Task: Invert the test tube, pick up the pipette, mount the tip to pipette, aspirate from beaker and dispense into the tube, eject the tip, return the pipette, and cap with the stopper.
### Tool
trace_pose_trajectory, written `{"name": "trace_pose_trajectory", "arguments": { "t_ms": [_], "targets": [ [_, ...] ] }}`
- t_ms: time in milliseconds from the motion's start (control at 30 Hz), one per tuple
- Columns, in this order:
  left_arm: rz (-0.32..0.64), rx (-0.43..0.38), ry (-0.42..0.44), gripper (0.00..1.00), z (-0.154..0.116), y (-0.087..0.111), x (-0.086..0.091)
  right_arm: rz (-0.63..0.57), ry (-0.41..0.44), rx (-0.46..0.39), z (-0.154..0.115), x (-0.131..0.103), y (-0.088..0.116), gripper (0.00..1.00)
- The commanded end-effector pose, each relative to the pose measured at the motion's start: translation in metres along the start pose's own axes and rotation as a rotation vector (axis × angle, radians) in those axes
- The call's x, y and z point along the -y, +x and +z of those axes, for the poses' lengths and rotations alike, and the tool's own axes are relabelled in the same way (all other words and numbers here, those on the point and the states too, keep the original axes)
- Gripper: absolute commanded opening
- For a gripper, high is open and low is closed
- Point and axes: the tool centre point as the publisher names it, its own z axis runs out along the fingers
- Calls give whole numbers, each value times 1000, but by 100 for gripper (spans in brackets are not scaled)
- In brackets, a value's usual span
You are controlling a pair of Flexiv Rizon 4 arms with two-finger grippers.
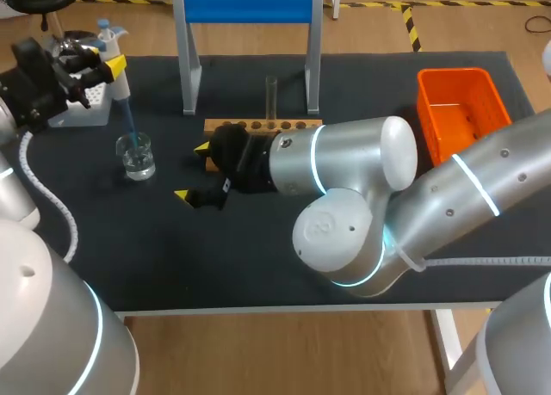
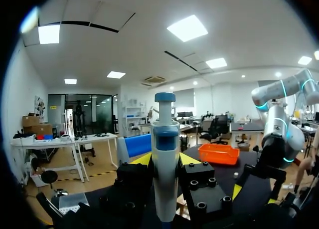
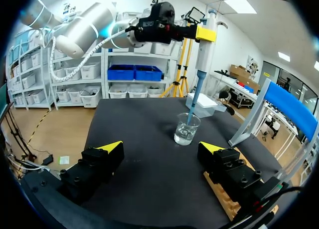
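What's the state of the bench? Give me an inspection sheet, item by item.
Surface: black table, no spill seen.
Job's things: pipette with its blue tip dipped in the beaker; test tube upright at the wooden rack; white tip box; stopper not seen.
Clutter: orange basket; blue-barred stand.
Claws: left claw shut on the pipette; right claw open beside the rack, holding nothing.
Cables: white coiled cable along the left arm.
Surroundings: shelves with bins, other desks and chairs.
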Motion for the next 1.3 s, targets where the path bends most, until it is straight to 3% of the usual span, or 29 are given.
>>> {"name": "trace_pose_trajectory", "arguments": {
  "t_ms": [33, 1300],
  "targets": [
    [3, 9, 3, 0, 2, -1, -4, 0, 2, 1, 1, 0, 0, 100],
    [-22, 57, 12, 0, -1, -11, -33, 0, 2, 1, 1, 0, 0, 100]
  ]
}}
